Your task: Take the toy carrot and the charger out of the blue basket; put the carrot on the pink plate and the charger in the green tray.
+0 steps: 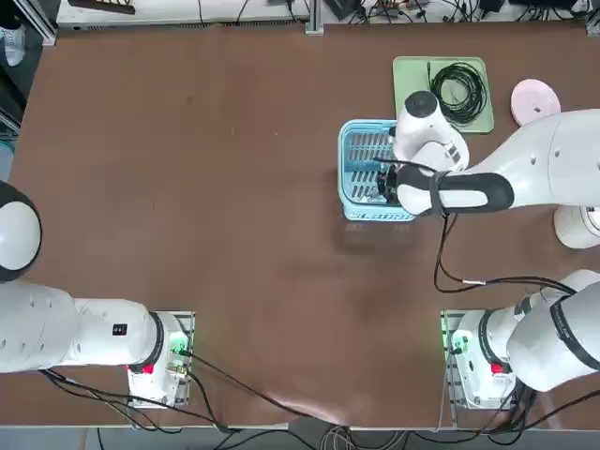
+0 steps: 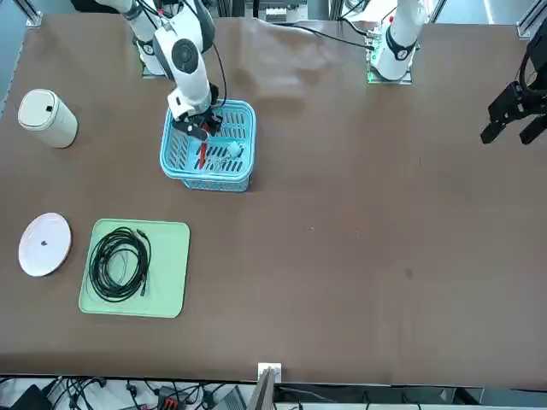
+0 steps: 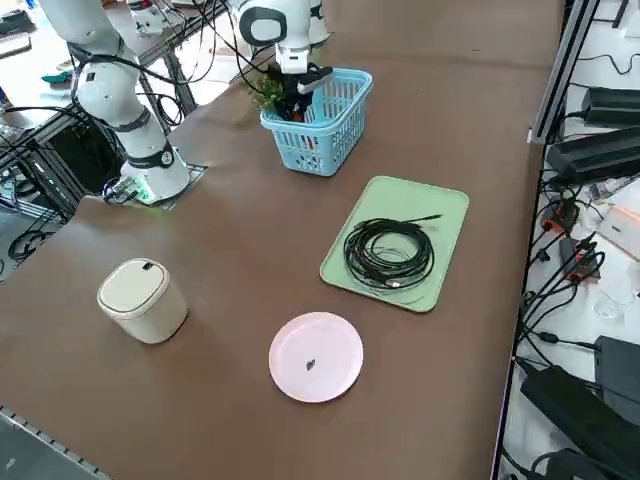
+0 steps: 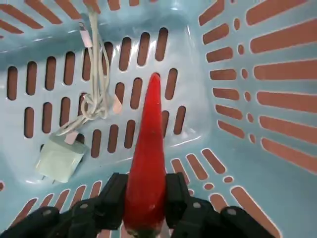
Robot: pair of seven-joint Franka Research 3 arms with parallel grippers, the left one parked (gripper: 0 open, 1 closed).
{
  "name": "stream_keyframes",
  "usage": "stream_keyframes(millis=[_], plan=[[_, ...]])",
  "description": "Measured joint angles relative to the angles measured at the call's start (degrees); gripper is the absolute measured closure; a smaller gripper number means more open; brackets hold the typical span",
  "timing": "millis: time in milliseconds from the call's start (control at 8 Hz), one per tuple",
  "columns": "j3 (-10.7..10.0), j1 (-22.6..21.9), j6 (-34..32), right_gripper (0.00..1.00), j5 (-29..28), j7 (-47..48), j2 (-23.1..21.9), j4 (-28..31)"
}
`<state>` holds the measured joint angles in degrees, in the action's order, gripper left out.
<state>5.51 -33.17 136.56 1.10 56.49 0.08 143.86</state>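
Right wrist view: right gripper (image 4: 146,208) clamps the toy carrot (image 4: 148,158) inside the blue basket (image 4: 257,114), charger (image 4: 60,159) beside it on the basket floor. Nothing delivered yet; pink plate (image 2: 44,244) bare, green tray (image 2: 171,256) holds only a black cable (image 2: 118,263). Carrot glossy red, tapered, tip pointing down toward the slats.

White rounded right arm (image 1: 544,169), black band, black jaws

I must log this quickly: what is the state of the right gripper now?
Right gripper: shut on the toy carrot, inside the blue basket.
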Motion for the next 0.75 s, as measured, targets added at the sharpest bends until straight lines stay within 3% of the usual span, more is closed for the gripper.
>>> stream_keyframes(millis=[250, 750], plan=[[-0.6, 0.2, -5.3, 0.59, 0.2, -1.9, -1.6, -2.1], [-1.6, 4.4, -30.3, 0.59, 0.3, -7.8, -7.6, -16.0]])
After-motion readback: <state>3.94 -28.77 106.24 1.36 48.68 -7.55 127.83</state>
